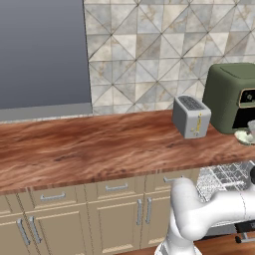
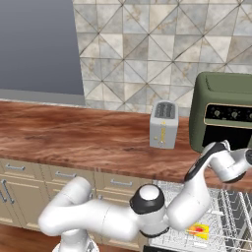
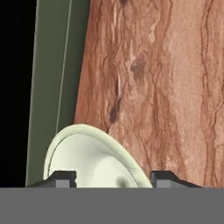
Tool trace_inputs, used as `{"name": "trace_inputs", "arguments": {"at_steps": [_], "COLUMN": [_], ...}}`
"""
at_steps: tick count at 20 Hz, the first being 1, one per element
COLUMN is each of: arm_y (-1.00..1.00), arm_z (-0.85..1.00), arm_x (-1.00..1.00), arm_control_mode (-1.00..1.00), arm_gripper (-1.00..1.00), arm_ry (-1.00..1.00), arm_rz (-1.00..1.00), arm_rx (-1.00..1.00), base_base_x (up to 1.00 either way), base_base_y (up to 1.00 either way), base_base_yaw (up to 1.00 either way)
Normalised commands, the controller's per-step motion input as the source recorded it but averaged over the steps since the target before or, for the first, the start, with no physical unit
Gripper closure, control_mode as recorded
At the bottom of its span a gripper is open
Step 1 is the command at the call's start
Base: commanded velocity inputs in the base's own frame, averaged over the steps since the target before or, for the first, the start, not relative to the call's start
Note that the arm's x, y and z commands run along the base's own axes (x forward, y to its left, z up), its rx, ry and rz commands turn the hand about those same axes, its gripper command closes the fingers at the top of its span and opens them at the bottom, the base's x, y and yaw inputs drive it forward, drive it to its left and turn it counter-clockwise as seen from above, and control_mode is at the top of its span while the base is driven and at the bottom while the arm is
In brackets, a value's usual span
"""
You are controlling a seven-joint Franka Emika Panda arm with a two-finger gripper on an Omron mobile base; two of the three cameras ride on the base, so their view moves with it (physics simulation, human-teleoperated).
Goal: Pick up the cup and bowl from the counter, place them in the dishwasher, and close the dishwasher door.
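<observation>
The pale off-white bowl [image 3: 94,162] sits on the reddish-brown counter [image 3: 175,87] right beside the dark green oven. It fills the space under my gripper [image 3: 113,178]. The two fingertips [image 3: 61,178] stand apart: one is over the bowl's inside near its left rim, the other just outside its right rim. In the left base view the bowl [image 1: 244,136] is at the far right edge of the counter [image 1: 99,144]. The yellow cup [image 2: 198,230] with its red-orange part lies in the wire rack of the open dishwasher [image 2: 231,211]. The dishwasher door is hidden behind my arm.
The dark green oven [image 2: 224,113] stands just behind the bowl, its side close to my fingers [image 3: 50,87]. A silver toaster [image 1: 191,117] stands to its left. Beige cabinets [image 1: 114,214] with silver handles run under the counter. The dishwasher's rack [image 1: 224,177] juts out below the counter's edge.
</observation>
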Motion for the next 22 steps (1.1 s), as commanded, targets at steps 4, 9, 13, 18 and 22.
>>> {"name": "trace_inputs", "arguments": {"at_steps": [4, 9, 13, 18, 22], "arm_y": [0.00, 0.00, 0.00, 0.00, 0.00], "arm_z": [-0.33, -0.25, -0.22, -0.08, 0.00], "arm_x": [0.27, 0.00, -0.59, -0.82, -0.75], "arm_control_mode": [-1.00, -1.00, -1.00, -1.00, -1.00], "arm_gripper": [1.00, 1.00, 1.00, 1.00, 1.00], "arm_ry": [0.01, 0.00, -0.01, -0.06, -0.11], "arm_rz": [0.00, 0.00, 0.00, 0.00, 0.00], "arm_rx": [0.08, 0.09, 0.03, 0.00, 0.00], "base_base_x": [0.00, 0.00, 0.00, 0.00, 0.00], "base_base_y": [0.00, 0.00, 0.00, 0.00, 0.00], "base_base_yaw": [0.00, 0.00, 0.00, 0.00, 0.00]}}
